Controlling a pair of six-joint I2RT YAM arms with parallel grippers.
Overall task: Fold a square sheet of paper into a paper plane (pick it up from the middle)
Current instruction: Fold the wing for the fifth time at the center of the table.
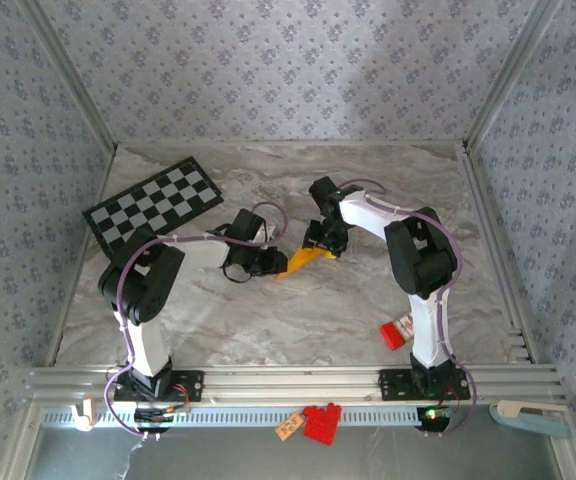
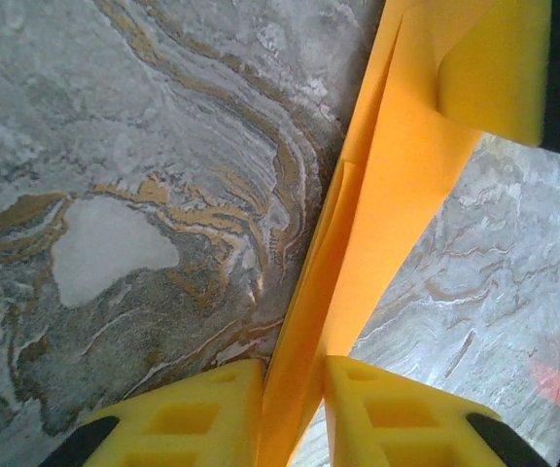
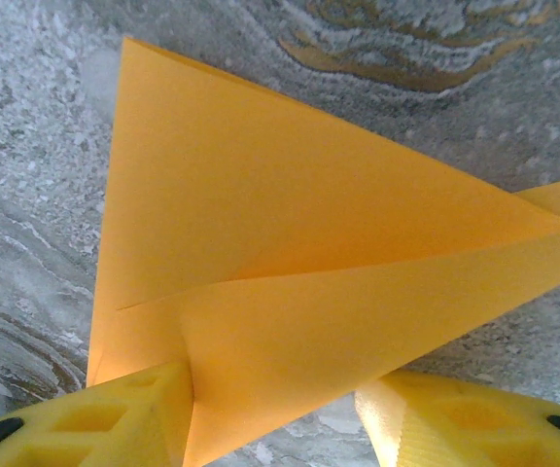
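Note:
The sheet of paper is orange-yellow and folded into a narrow pointed shape with creases. It sits at mid-table between the two grippers. My left gripper is part open around its left end. In the left wrist view the paper stands edge-on, loose between both yellow fingers of the left gripper. My right gripper is at the paper's other end. In the right wrist view a broad folded flap of the paper spreads across the right gripper. It touches the left finger, and bare table shows before the right finger.
A black-and-white checkered board lies at the back left. A small red block sits by the right arm's base, and another red piece rests on the front rail. Patterned walls and metal posts enclose the marble table.

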